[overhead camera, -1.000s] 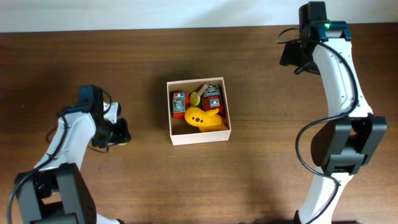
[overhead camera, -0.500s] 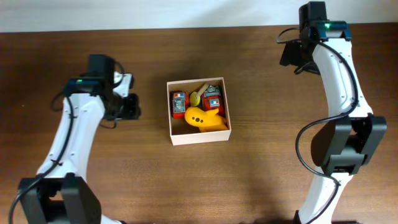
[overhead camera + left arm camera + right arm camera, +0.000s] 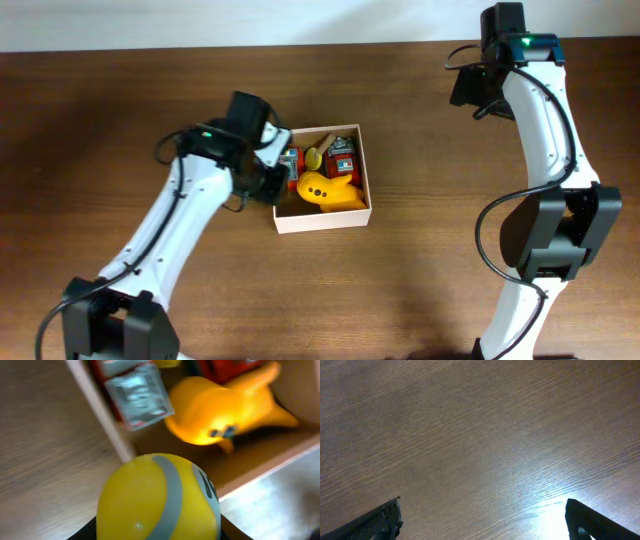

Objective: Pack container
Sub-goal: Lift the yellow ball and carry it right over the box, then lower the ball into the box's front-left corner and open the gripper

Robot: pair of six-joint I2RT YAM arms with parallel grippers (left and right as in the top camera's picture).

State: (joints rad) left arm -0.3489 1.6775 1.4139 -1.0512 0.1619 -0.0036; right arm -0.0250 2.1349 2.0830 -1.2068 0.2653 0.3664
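No text, number or brand can be read. The silvery label (image 3: 140,395) on the red pack (image 3: 115,407), just beyond the ball (image 3: 157,502) in the left gripper (image 3: 268,173), is a blur.

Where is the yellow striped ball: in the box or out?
Out: the left gripper holds the ball above the container edge, not yet set down inside.
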